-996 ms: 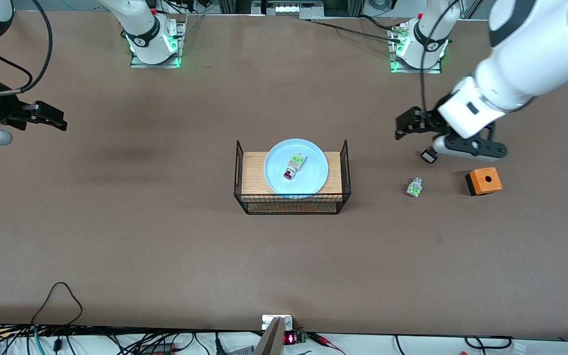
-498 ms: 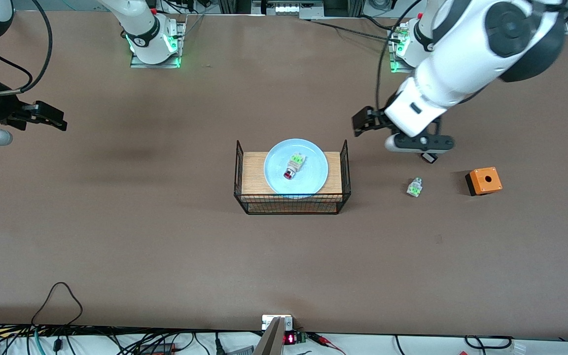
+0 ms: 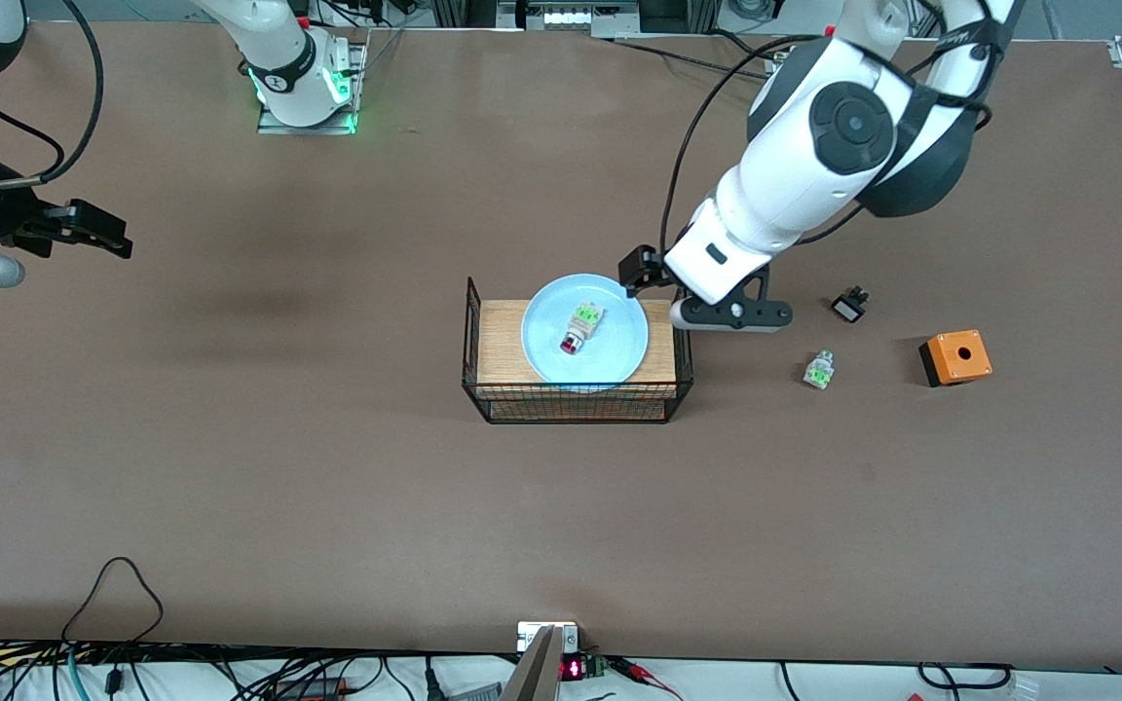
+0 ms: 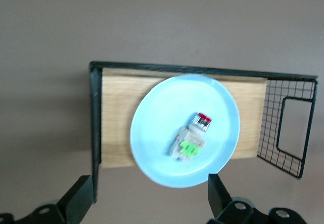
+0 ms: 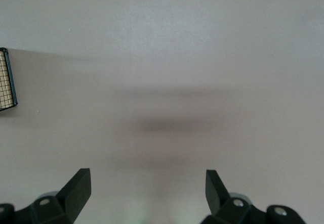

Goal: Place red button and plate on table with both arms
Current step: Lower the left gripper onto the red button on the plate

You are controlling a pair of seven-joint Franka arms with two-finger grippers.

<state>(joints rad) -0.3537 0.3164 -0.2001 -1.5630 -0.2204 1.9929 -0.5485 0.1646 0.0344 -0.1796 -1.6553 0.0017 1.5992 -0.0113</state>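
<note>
- Looking down from the front view: the plate [image 3: 584, 329] sits on the wooden board [image 3: 501, 341] inside the black wire rack [image 3: 578, 401] at mid-table, and the red button [image 3: 580, 330] lies on the plate, red cap toward the front camera
- The left gripper [image 3: 641, 273] hangs over the rack's edge at the left arm's end, right beside the plate's rim; the right gripper [image 3: 93, 230] waits over bare table [image 3: 327, 487] at the right arm's end, well apart from everything
- Toward the left arm's end lie a green-white part [image 3: 818, 370], an orange box [image 3: 954, 357] and a small black part [image 3: 849, 307]; none belongs to this job
- Left wrist view: fingers [image 4: 76, 203] spread wide and empty, plate and button framed between them, well below
- Right wrist view: fingers [image 5: 76, 188] wide apart too, nothing but table and a corner of the rack
- My read: this is the approach for the first pick, nothing lifted yet; next the left arm must centre over the button, descend and close on its body without nudging the plate
</note>
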